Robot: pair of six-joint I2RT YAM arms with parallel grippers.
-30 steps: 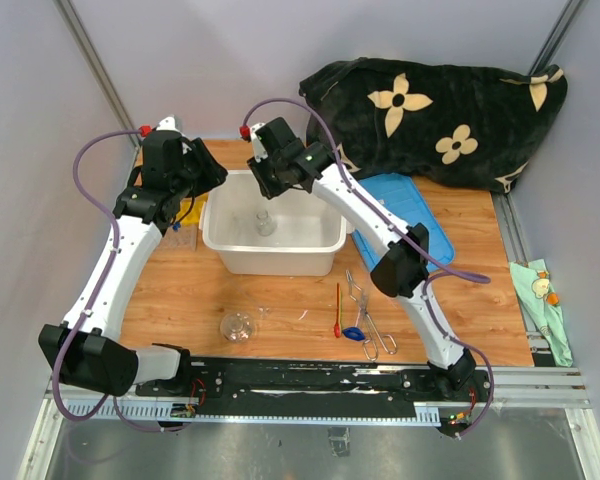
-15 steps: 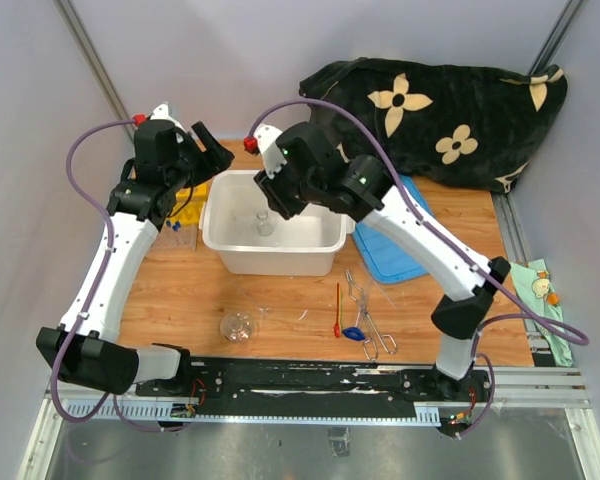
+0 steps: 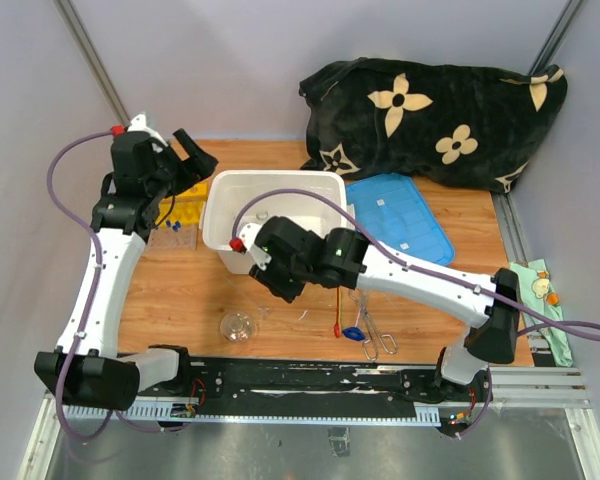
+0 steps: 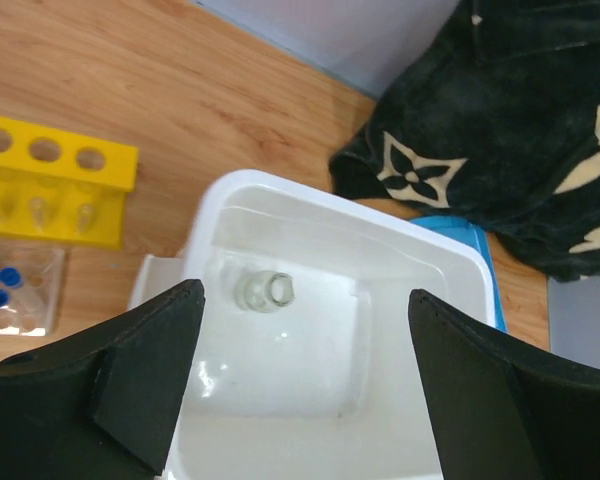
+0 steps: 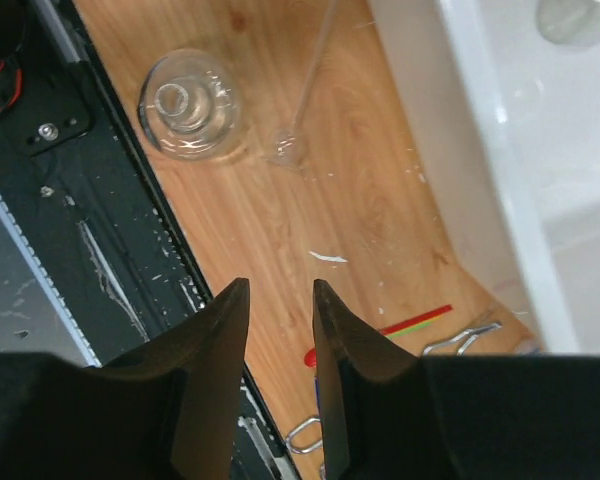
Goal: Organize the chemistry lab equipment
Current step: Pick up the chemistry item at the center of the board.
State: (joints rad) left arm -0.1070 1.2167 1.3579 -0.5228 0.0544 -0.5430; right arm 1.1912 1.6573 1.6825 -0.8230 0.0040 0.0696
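Left jaws are spreading wide, empty, over the small flask (image 4: 265, 292) lying in the tub (image 4: 310, 195); right jaws, barely parted, empty, are swinging toward the round flask (image 5: 188, 105) by the table's (image 3: 180, 290) near edge.

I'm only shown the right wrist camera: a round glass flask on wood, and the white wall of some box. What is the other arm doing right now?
Observer: The left gripper hangs above the white tub with its jaws wide open and nothing between them.
Operator: Is anything next to that tub that my picture misses?
Observer: Yes, a yellow tube rack stands on the wood on the left arm's side of it.
Operator: And on the far side of the tub?
Observer: A blue lid lies flat on the table there, with a black flowered cloth bunched up behind it.
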